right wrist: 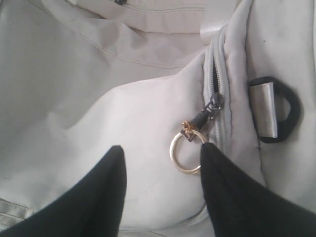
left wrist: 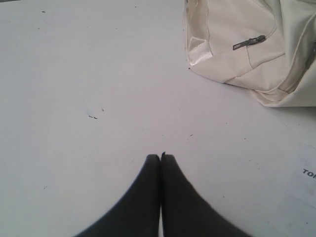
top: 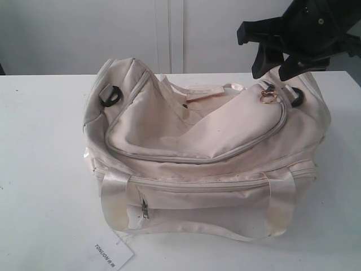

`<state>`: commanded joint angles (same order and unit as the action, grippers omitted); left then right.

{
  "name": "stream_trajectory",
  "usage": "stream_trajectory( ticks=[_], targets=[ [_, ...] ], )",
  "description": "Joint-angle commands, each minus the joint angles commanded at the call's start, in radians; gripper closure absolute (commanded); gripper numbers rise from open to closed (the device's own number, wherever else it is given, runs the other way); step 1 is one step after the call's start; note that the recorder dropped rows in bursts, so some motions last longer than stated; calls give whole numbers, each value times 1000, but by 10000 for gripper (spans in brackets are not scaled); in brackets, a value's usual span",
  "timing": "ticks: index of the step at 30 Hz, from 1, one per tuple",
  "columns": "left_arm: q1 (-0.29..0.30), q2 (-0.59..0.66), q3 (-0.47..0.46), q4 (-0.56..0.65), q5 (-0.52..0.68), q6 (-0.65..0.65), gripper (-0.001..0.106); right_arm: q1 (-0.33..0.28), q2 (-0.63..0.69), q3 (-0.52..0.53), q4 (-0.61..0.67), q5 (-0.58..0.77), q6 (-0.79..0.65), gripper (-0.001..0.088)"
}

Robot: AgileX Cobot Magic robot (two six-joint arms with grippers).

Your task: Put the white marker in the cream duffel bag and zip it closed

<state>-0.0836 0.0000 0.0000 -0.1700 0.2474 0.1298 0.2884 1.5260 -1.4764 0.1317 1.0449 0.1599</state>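
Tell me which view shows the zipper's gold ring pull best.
Right wrist view: the gold ring pull is large, between the fingers of the open right gripper. Exterior view shows it tiny on the cream duffel bag. Left wrist view misses it.

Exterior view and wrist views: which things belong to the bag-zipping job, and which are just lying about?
Job: cream duffel bag; gold ring pull on its top zipper; right gripper, open at that pull. No white marker in view.
Lying about: white hang tag; front pocket zip pull; left gripper, shut, over the table.
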Motion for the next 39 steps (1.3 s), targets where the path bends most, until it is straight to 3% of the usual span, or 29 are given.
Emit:
stream_trajectory(
  ticks=[5, 11, 39],
  targets=[
    [2, 0, 0, 16, 0, -13, 1053, 0, 0, 0, 0, 2, 0, 421],
    [2, 0, 0, 121, 0, -160, 1053, 0, 0, 0, 0, 0, 0, 421],
    [2, 0, 0, 119, -1, -152, 1053, 0, 0, 0, 0, 0, 0, 421]
  ],
)
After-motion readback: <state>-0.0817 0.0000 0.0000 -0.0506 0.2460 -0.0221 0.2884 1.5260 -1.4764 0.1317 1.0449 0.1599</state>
